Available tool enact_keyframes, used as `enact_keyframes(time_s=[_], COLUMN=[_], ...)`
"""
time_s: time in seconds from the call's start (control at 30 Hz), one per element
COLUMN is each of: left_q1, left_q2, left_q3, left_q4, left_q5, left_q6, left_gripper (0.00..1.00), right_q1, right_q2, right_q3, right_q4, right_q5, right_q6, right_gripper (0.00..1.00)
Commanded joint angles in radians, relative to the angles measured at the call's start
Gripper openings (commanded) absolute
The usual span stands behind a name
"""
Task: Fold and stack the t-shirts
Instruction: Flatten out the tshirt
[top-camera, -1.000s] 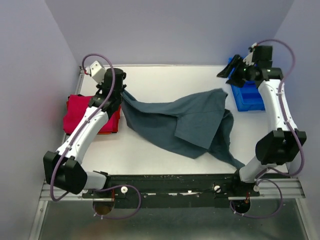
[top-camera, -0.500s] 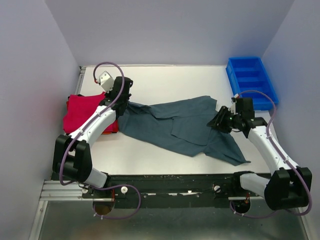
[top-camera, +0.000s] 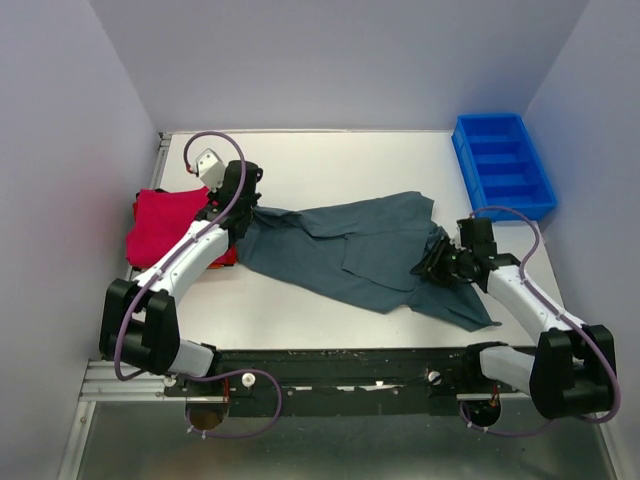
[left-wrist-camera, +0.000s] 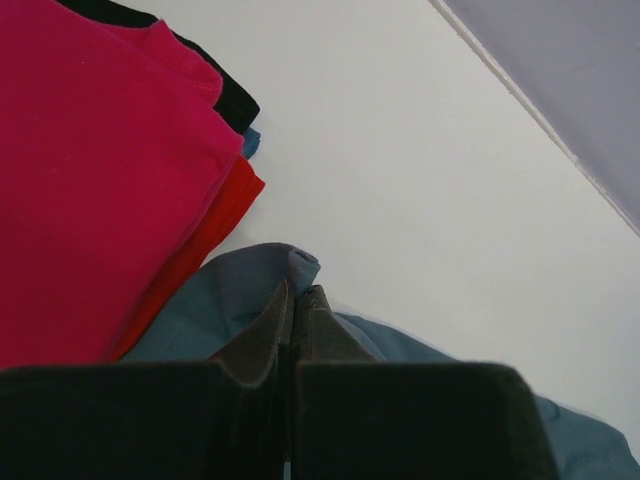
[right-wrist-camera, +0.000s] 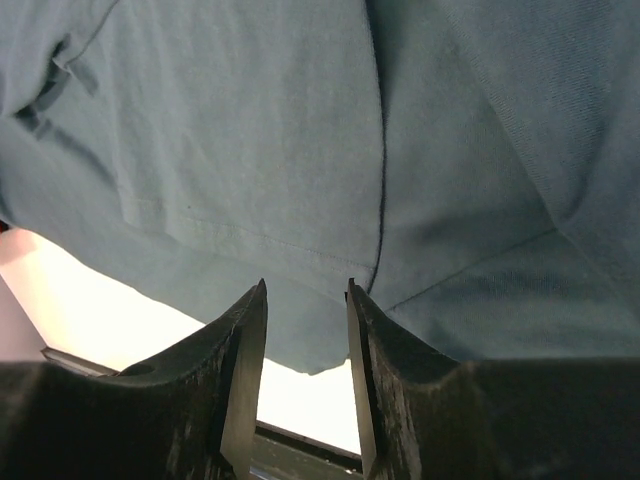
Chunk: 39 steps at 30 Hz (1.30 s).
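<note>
Blue plastic bin (top-camera: 503, 165) at the far right corner of the tabletop (top-camera: 330, 165): cross-walls split it into compartments, and blue floor shows in each one. It sits well apart from all the cloth.

Over to the grey-teal t-shirt (top-camera: 350, 245). It lies unfolded and rumpled across the middle of the white tabletop, stretched from left to right, with its near right corner trailing toward the front edge. The left pincer (top-camera: 243, 205) is at the shirt's left end, and the left wrist view shows it (left-wrist-camera: 300, 295) pinched tight on a raised fold of that grey-teal cloth (left-wrist-camera: 240, 300).

The right pincer (top-camera: 432, 268) is low over the shirt's right side. From its own wrist camera the pincer (right-wrist-camera: 306, 290) stands narrowly parted with a slim gap, and the shirt's hem (right-wrist-camera: 300, 180) fills the view beyond. I cannot tell whether the fingers touch the cloth.

The stack of folded shirts (top-camera: 165, 225) sits at the left edge, just beside the left arm. A pink-red shirt (left-wrist-camera: 90, 170) is on top with a redder one (left-wrist-camera: 215, 225) under it, and black and blue edges peek out at the far side. The grey-teal cloth lies right up against this stack.

Pale lavender walls (top-camera: 330, 60) close in the tabletop on three sides, and a metal rail (top-camera: 330, 385) runs along the near edge.
</note>
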Motion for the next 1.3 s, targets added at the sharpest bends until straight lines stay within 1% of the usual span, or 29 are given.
enact_keyframes(time_s=[0.0,0.3,0.47,0.57,0.7,0.73,0.77,0.8,0.87,0.9,0.93,1.0,1.07,1.2,1.23,1.27], left_q1=[0.006,0.006,0.006,0.006,0.006,0.006,0.006,0.006,0.006,0.006,0.006,0.006,0.006,0.006,0.006,0.006], left_q2=[-0.033,-0.075,-0.081,-0.082,-0.085,-0.087,-0.087,-0.089,-0.087,-0.089,-0.087,-0.089,-0.089,-0.089,-0.087,-0.089], left_q3=[-0.003,-0.024,-0.027,-0.027,-0.029,-0.029,-0.029,-0.029,-0.027,-0.027,-0.027,-0.027,-0.026,-0.024,-0.024,-0.024], left_q4=[0.023,0.039,0.043,0.043,0.045,0.048,0.049,0.051,0.049,0.051,0.051,0.052,0.052,0.052,0.052,0.049], left_q5=[0.01,-0.006,-0.01,-0.012,-0.017,-0.02,-0.02,-0.02,-0.021,-0.021,-0.02,-0.021,-0.021,-0.015,-0.015,-0.015], left_q6=[0.011,0.019,0.018,0.022,0.028,0.03,0.033,0.034,0.036,0.036,0.036,0.039,0.041,0.041,0.041,0.039], left_gripper=[0.0,0.0,0.0,0.0,0.0,0.0,0.0,0.0,0.0,0.0,0.0,0.0,0.0,0.0,0.0,0.0], right_q1=[0.017,0.045,0.059,0.072,0.102,0.109,0.114,0.115,0.115,0.115,0.115,0.115,0.115,0.115,0.115,0.115], right_q2=[0.038,0.09,0.113,0.142,0.176,0.179,0.18,0.179,0.173,0.167,0.159,0.144,0.127,0.124,0.128,0.134], right_q3=[-0.034,-0.06,-0.071,-0.07,-0.062,-0.053,-0.044,-0.033,-0.007,0.007,0.024,0.056,0.087,0.101,0.098,0.092], right_q4=[0.081,0.107,0.098,0.102,0.128,0.13,0.13,0.125,0.109,0.093,0.076,0.038,0.001,-0.028,-0.016,-0.007], right_q5=[0.03,0.053,0.073,0.064,0.033,0.03,0.028,0.025,0.016,0.018,0.022,0.044,0.068,0.065,0.052,0.038], right_q6=[0.03,0.059,0.065,0.07,0.094,0.098,0.099,0.099,0.096,0.091,0.087,0.07,0.056,0.036,0.032,0.03], right_gripper=[0.45,0.44,0.47,0.47,0.45,0.42,0.37,0.28,0.13,0.06,0.02,0.02,0.08,0.27,0.27,0.22])
